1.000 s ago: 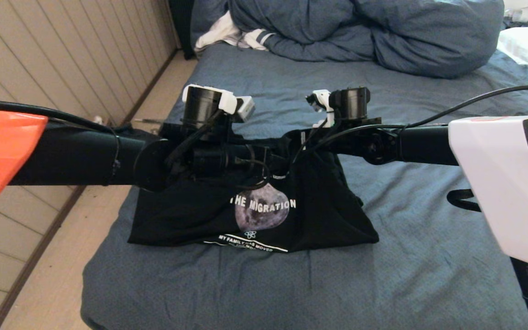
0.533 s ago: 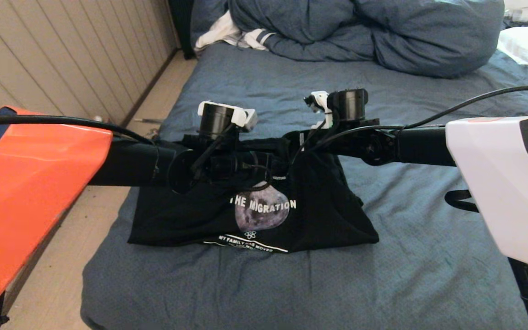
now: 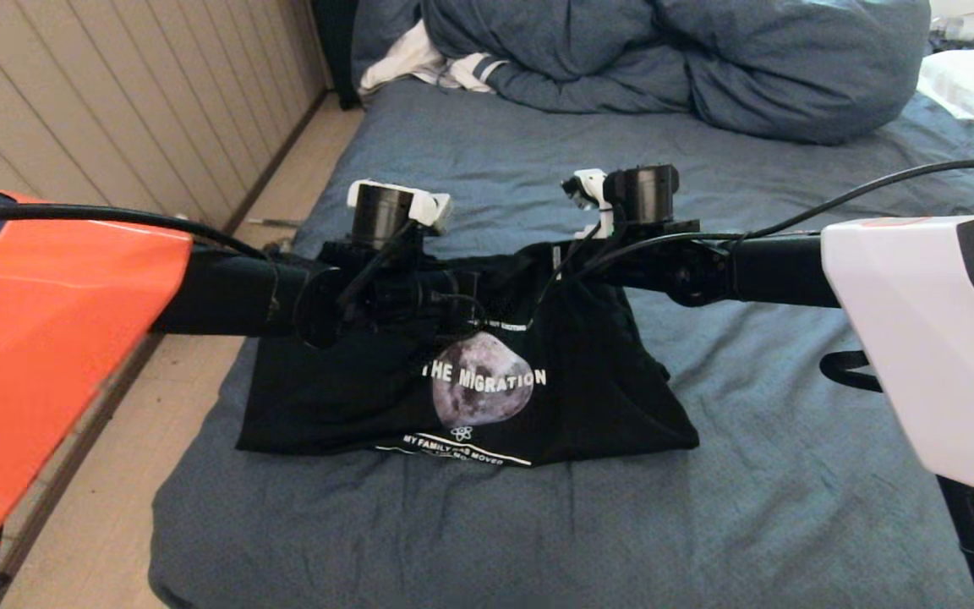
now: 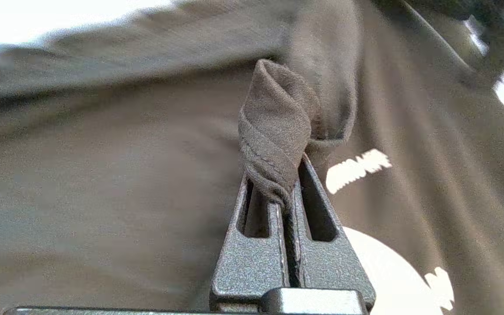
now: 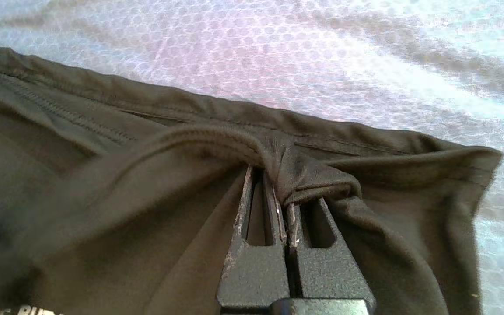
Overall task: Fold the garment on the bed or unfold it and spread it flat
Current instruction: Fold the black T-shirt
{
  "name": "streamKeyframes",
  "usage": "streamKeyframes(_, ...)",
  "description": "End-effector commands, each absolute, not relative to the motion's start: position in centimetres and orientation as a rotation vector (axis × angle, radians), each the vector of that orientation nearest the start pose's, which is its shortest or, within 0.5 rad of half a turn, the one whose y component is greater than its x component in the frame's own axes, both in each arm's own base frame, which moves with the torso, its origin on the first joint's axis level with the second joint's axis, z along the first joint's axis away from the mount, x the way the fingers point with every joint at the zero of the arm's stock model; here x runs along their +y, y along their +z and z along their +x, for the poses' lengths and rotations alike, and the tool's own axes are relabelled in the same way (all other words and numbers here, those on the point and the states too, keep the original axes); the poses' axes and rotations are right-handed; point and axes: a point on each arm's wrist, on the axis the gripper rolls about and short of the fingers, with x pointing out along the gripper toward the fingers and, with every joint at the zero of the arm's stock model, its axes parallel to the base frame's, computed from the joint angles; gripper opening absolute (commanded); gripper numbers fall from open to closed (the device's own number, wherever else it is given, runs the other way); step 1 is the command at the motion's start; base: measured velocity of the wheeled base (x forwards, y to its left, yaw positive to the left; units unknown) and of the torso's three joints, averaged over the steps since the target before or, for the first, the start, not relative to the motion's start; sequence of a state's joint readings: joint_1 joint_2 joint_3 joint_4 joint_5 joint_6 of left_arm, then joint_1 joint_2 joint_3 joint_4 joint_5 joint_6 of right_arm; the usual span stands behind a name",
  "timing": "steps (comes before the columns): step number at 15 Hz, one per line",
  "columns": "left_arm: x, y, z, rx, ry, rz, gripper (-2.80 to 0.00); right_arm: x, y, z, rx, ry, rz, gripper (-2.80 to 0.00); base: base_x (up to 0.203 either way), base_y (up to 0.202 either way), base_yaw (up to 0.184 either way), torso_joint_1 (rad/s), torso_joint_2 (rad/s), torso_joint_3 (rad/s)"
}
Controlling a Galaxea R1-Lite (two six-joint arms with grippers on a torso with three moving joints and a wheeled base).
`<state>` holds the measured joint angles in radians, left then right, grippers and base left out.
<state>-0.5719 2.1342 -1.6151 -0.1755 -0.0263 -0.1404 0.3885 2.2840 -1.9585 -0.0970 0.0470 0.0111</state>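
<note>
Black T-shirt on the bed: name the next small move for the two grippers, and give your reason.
Probably draw the left gripper out to the left while the right one holds nearly still. The left gripper is shut on a bunched fold of the T-shirt, and the right gripper is shut on its hemmed edge, while the shirt's lower part lies on the bed. Both holds look set, so pulling should stretch the shirt's top edge.

The left arm (image 3: 225, 296) has a glossy orange shell and a black tubular forearm; the right arm (image 3: 783, 269) has a white shell with a black panel. Thin black cables run along both. Each wrist carries a black cylinder with white clips. Both end effectors have 2 dark grey, speckled, slotted fingers (image 4: 252, 245).
</note>
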Motion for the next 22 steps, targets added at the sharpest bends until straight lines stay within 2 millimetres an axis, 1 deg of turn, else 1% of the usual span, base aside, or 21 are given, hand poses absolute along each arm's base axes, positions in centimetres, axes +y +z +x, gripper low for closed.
streamKeyframes(1, -22.0, 21.8, 38.1, 0.308, -0.488, -0.062, -2.8, 18.5, 22.0, 44.9, 0.227, 0.431, -0.027, -2.8, 0.0, 0.0, 0.0, 0.0, 0.0, 0.0)
streamKeyframes(3, -21.0, 22.9, 38.4, 0.261, -0.447, -0.071, -2.8, 18.5, 22.1, 44.8, 0.224, 0.431, -0.025, -2.8, 0.0, 0.0, 0.0, 0.0, 0.0, 0.0)
streamKeyframes(4, -20.1, 24.1, 38.3, 0.225, -0.425, -0.079, -2.8, 18.6, 22.2, 44.8, 0.218, 0.432, -0.024, -2.8, 0.0, 0.0, 0.0, 0.0, 0.0, 0.0)
streamKeyframes(5, -19.5, 24.8, 38.3, 0.203, -0.413, -0.083, -2.8, 18.6, 22.4, 44.8, 0.206, 0.431, -0.022, -2.8, 0.0, 0.0, 0.0, 0.0, 0.0, 0.0)
streamKeyframes(8, -18.2, 25.7, 38.9, 0.171, -0.382, -0.091, -2.8, 18.7, 22.7, 44.9, 0.169, 0.424, -0.009, -2.8, 0.0, 0.0, 0.0, 0.0, 0.0, 0.0)
streamKeyframes(11, -17.3, 25.1, 39.4, 0.18, -0.361, -0.05, -2.8, 19.0, 22.7, 45.0, 0.144, 0.426, -0.005, -2.8, 0.0, 0.0, 0.0, 0.0, 0.0, 0.0)
streamKeyframes(14, -17.1, 24.3, 39.9, 0.195, -0.355, -0.017, -2.8, 19.1, 22.7, 45.4, 0.086, 0.392, 0.001, -2.8, 0.0, 0.0, 0.0, 0.0, 0.0, 0.0)
streamKeyframes(17, -17.3, 23.1, 40.8, 0.204, -0.352, -0.006, -2.8, 19.3, 22.1, 45.7, 0.077, 0.38, -0.002, -2.8, 0.0, 0.0, 0.0, 0.0, 0.0, 0.0)
streamKeyframes(20, -17.2, 22.1, 42.0, 0.175, -0.338, -0.011, -2.8, 19.5, 21.3, 46.2, 0.076, 0.377, -0.014, -2.8, 0.0, 0.0, 0.0, 0.0, 0.0, 0.0)
streamKeyframes(22, -16.9, 21.7, 42.4, 0.176, -0.329, -0.012, -2.8, 19.5, 20.9, 46.3, 0.082, 0.377, -0.021, -2.8, 0.0, 0.0, 0.0, 0.0, 0.0, 0.0)
